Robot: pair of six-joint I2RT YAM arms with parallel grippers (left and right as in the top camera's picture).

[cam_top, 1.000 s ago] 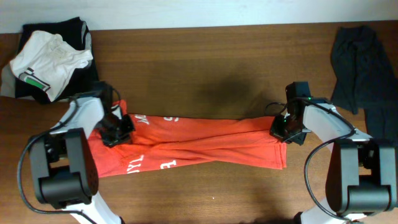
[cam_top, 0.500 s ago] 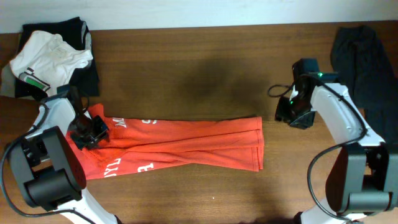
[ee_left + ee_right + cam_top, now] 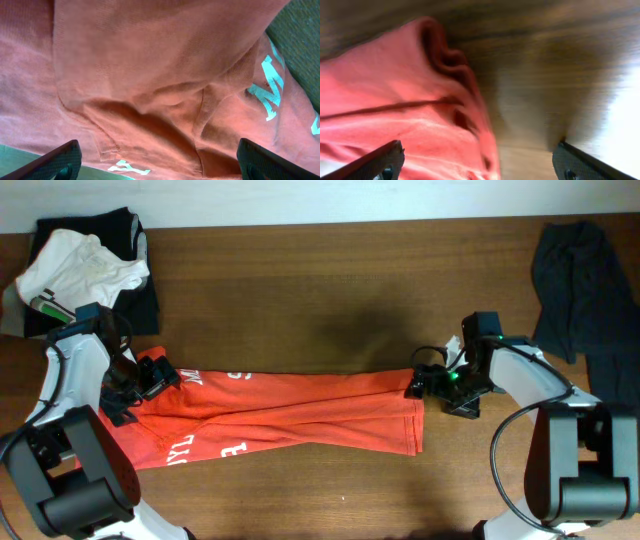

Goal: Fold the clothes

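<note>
At the far left, a white tee lies bunched on a dark garment in the back corner of the table. Neither is yours to fold, and both sit clear of the work.

Just in front of them, your left gripper hangs over the left end of the shirt. Its jaws are spread wide and hold nothing. In the left wrist view the two tips stand far out at the lower corners, with only rumpled red cloth and some lettering between them. Whether the tips touch the cloth, you cannot tell.

The shirt lies front and centre as a long narrow band running left to right, doubled along its length, with the lettering at the left end. By my reading the lengthwise fold is done and the cross folds are not yet made. The left end is wider and rumpled, so it may need smoothing before you fold it over.

At the right end, your right gripper sits at the shirt's back corner, beside or just touching its edge. Its jaws are likewise wide apart and empty. The right wrist view shows the bunched corner at left and bare wood at right between the tips. One gripper at each end suits picking up both ends together.

Farther right, a second dark garment lies at the table's edge, well apart.
</note>
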